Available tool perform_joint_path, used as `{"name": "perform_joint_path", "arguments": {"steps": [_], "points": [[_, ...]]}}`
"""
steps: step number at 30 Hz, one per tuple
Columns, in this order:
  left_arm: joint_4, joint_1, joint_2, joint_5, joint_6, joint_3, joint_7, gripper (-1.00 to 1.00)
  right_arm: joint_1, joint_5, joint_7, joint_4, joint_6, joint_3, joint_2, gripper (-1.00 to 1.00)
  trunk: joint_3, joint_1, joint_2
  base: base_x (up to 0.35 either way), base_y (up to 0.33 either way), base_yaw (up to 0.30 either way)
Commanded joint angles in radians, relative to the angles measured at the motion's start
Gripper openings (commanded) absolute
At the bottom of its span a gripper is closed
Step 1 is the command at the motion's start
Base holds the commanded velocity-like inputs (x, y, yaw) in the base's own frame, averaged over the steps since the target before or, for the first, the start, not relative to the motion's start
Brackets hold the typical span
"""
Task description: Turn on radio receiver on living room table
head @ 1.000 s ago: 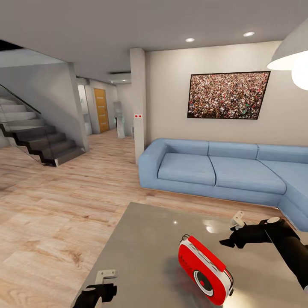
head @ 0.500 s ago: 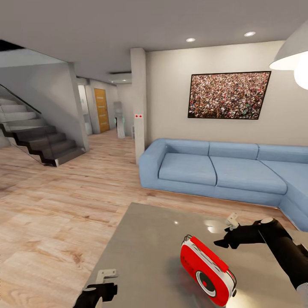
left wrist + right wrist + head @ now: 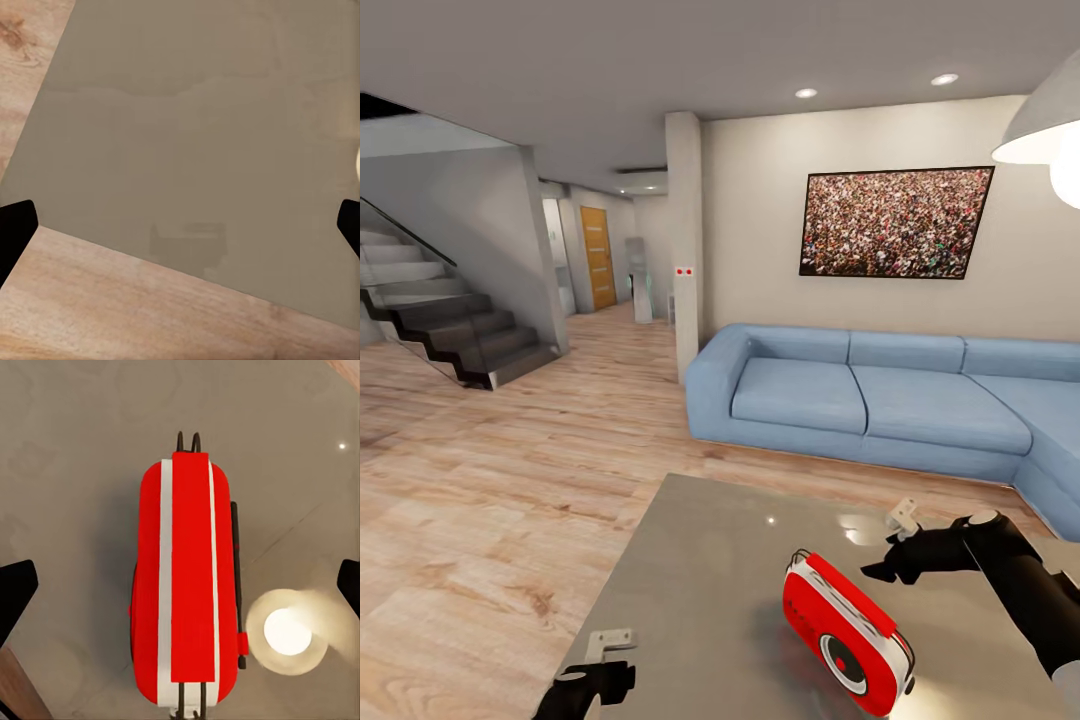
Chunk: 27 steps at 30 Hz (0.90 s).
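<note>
The red radio receiver (image 3: 845,635) with white side trim stands at an angle on the glossy grey table (image 3: 700,570), its round front dial showing a red centre. My right gripper (image 3: 880,572) hovers just above and behind it, open, with nothing between its fingers. In the right wrist view the radio receiver (image 3: 191,585) sits straight below the right gripper (image 3: 180,589), thin handle along one side, the black fingertips (image 3: 15,592) far apart. My left gripper (image 3: 595,685) hangs open at the table's near left edge; the left gripper (image 3: 180,225) looks down on the bare table (image 3: 195,135) top.
A light blue sectional sofa (image 3: 880,400) stands beyond the table under a framed crowd picture (image 3: 895,222). A white pendant lamp (image 3: 1045,125) hangs at upper right; its reflection (image 3: 289,631) glows beside the radio. Light wood floor (image 3: 510,480) stretches left toward dark stairs (image 3: 450,330).
My right gripper has drifted slightly left and lower, closer to the radio. The view has shifted a little; the radio and left gripper stay put.
</note>
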Motion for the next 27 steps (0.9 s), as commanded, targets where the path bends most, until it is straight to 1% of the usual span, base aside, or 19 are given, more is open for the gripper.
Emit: {"name": "perform_joint_path", "arguments": {"steps": [1,5,10,20,21,25,27], "points": [[0.0,0.0,0.0,0.0,0.0,0.0,0.0,1.0,0.0,0.001,0.0,0.0,0.0,0.0,0.0,1.0,0.0,0.0,0.0,0.0,0.0,0.0],[0.0,0.0,0.0,0.0,0.0,0.0,0.001,1.0,0.0,0.002,0.0,0.0,-0.001,-0.001,0.0,1.0,0.0,0.0,0.0,0.0,-0.024,0.0],[0.0,0.0,0.0,0.0,0.0,0.0,0.002,1.0,0.0,0.004,0.0,0.001,-0.001,0.002,0.0,1.0,0.0,0.0,0.0,0.0,-0.121,0.0],[0.0,0.001,-0.001,0.0,0.0,-0.001,0.002,1.0,0.0,0.004,0.007,0.001,-0.001,0.004,0.0,1.0,0.0,0.0,0.0,0.0,-0.009,0.0],[0.0,0.0,-0.002,0.0,0.0,-0.001,0.002,1.0,0.0,0.004,0.008,0.001,-0.001,0.008,0.0,1.0,0.0,0.0,0.0,0.0,0.0,0.0],[0.0,0.001,-0.002,0.001,0.0,-0.001,0.0,1.0,0.0,0.0,0.007,0.001,0.0,0.06,0.0,1.0,0.0,0.0,0.0,0.0,0.0,0.0],[0.0,0.0,0.0,0.001,0.0,0.001,-0.003,1.0,0.0,-0.002,0.003,0.001,0.001,0.073,0.0,1.0,0.0,0.0,0.0,0.0,0.0,0.0]]}}
